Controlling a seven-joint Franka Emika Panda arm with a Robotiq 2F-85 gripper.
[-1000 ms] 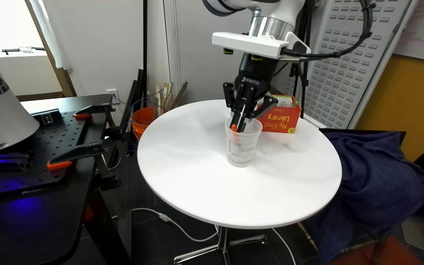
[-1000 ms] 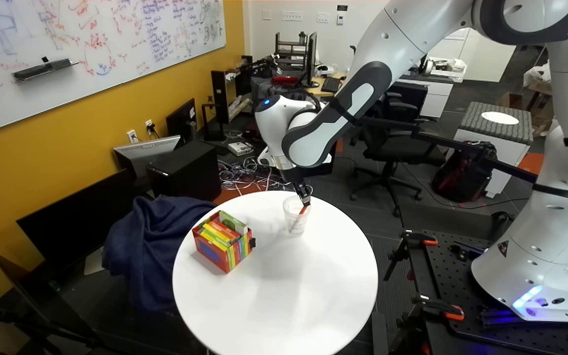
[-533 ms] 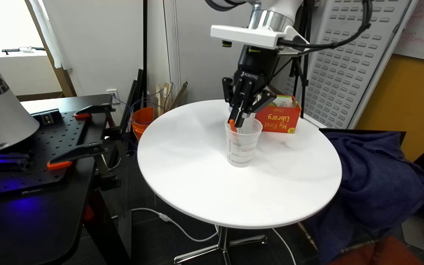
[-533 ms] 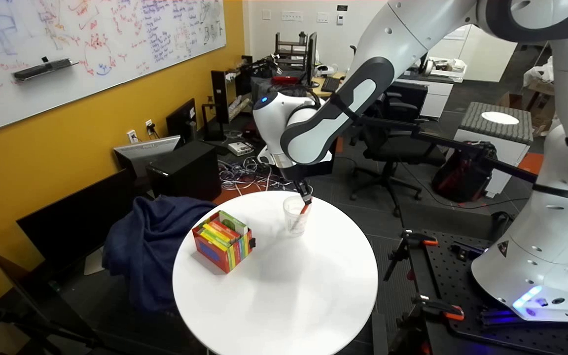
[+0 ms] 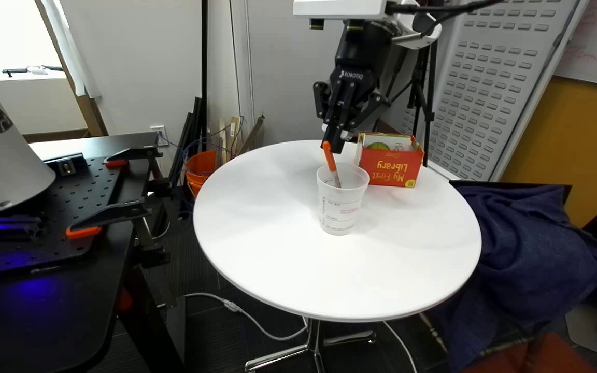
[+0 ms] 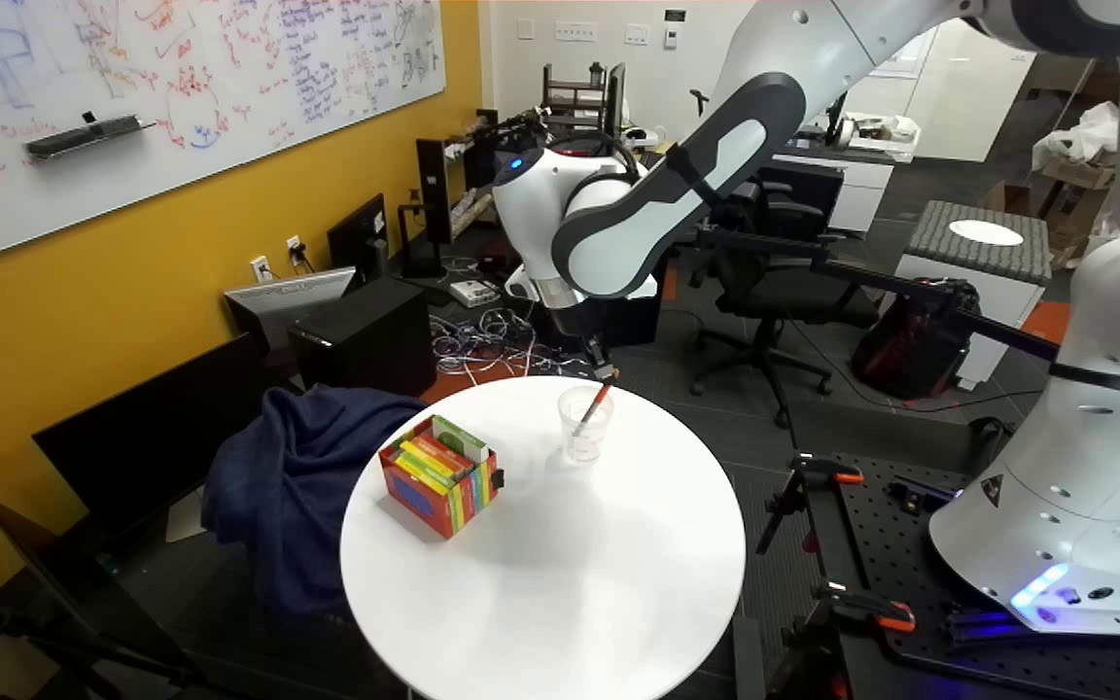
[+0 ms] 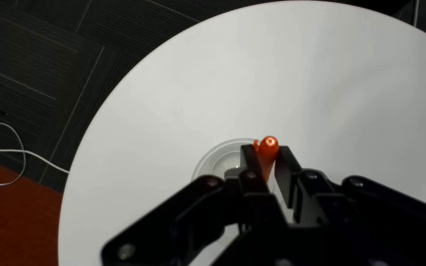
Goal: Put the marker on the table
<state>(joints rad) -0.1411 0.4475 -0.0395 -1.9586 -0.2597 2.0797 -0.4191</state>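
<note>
Wrist view: Robotiq gripper (image 7: 266,157), fingers clamped on the orange upper end of one marker (image 7: 269,145). Marker: tilted in both exterior views, top above the rim of one clear plastic cup (image 5: 340,215), lower part inside; wall contact cannot be told. Cup: upright, printed markings, on the round white table (image 5: 278,259). On the table, apart from the cup: one red box (image 5: 391,168), packed with coloured books (image 6: 438,462).
</note>
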